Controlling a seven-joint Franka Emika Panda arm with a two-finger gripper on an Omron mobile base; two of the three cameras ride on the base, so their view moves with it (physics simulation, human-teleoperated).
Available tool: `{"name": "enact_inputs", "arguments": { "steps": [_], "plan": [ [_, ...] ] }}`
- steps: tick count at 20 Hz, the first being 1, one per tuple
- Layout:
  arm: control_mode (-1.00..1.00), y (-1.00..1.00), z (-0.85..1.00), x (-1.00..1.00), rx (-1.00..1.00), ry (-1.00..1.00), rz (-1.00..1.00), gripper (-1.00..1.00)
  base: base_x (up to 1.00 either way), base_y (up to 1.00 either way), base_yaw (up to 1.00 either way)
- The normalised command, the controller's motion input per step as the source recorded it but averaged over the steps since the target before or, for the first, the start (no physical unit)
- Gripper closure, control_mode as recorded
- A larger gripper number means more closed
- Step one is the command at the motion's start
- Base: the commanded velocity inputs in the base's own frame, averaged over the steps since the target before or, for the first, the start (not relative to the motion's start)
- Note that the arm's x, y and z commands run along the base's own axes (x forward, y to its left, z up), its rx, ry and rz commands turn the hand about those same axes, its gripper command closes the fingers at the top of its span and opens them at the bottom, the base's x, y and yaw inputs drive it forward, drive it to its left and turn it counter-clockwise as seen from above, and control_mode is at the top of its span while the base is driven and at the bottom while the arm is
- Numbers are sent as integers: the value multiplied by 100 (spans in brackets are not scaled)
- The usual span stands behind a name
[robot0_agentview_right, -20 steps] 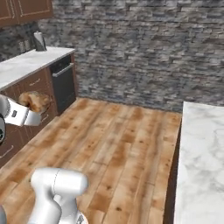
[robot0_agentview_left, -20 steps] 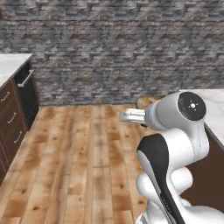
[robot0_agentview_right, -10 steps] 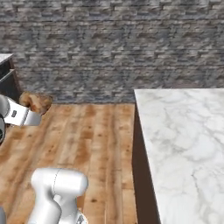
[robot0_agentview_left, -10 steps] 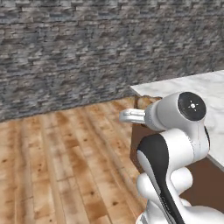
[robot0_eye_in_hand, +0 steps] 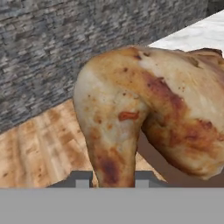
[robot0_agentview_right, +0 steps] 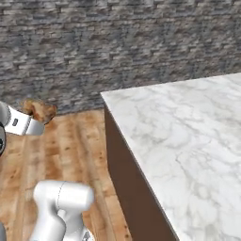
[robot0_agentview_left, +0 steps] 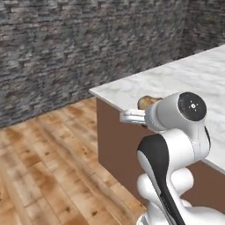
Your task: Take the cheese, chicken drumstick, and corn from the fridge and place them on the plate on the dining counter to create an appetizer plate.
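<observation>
- A home kitchen or dining room was suggested, all of it rendered.
- A marble-topped dining counter (robot0_agentview_right: 188,141) on a wood base was seen beyond the fingers (robot0_eye_in_hand: 82,180).
- Plank flooring (robot0_agentview_left: 39,167) and a stone wall (robot0_agentview_right: 117,42) were shown.

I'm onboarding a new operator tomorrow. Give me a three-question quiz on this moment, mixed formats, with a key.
1. True or false: the gripper is shut on the chicken drumstick.
2. Multiple choice: the floor is A) tile B) wood planks C) carpet.
3. Fill in: in the right base view, the dining counter has a white, grey-veined ____ top.

Key: 1 true; 2 B; 3 marble.
</observation>
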Motion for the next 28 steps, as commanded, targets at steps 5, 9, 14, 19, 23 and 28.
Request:
{"name": "enact_inputs", "arguments": {
  "steps": [5,9,14,19,23,28],
  "plan": [
    [100,0,0,0,0,0,0,100,-21,6,-53],
    [100,0,0,0,0,0,0,100,-8,34,-51],
    [100,0,0,0,0,0,0,100,48,99,-45],
    [100,0,0,0,0,0,0,100,77,100,-45],
    [100,0,0,0,0,0,0,100,57,100,-45],
    [100,0,0,0,0,0,0,100,33,100,-39]
  ]
}}
